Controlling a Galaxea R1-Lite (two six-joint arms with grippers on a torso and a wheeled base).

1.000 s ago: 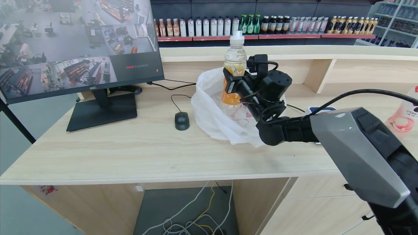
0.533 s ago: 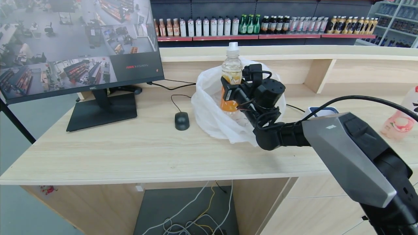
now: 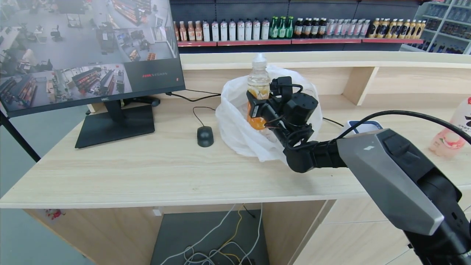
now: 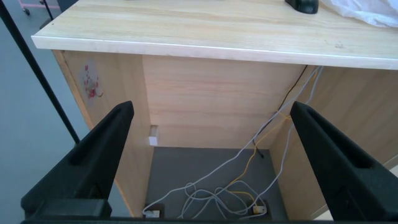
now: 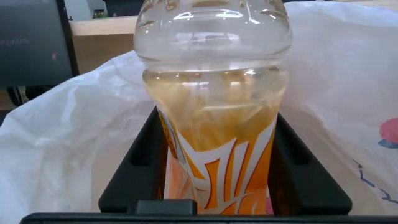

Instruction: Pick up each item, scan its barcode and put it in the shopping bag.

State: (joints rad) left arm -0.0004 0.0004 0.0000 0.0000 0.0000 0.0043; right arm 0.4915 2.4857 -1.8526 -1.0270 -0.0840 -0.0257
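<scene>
head view: the right gripper [image 3: 257, 107] is clamped on the one orange-label bottle [image 3: 258, 82], which stands upright with its lower half down in the open mouth of the single white shopping bag [image 3: 235, 127] and its cap above the rim; can't tell if the base touches the bag's bottom. the bag sits toward the back of the wooden counter [image 3: 147, 173], right up near the raised back ledge [image 3: 331, 59], so there's not much room behind it. a broad run of wood top lies between the bag and the near edge. one mouse [image 3: 205, 136] is just beside the bag on the left, then one monitor [image 3: 88, 55] on its stand farther left. one pink bottle [image 3: 450, 136] stands well apart at the right edge, and a small white and blue device [image 3: 362, 126] peeks out behind the arm. left wrist view: the left gripper [image 4: 211, 168] hangs out in front of the counter's front edge with its fingers [image 4: 93, 168] spread wide apart and nothing between them, facing the open kneehole with a tangle of cables [image 4: 230, 186] on the floor. right wrist view: the bottle fills the gap between the two black fingers, both pressed against its label, with bag plastic on both sides.
</scene>
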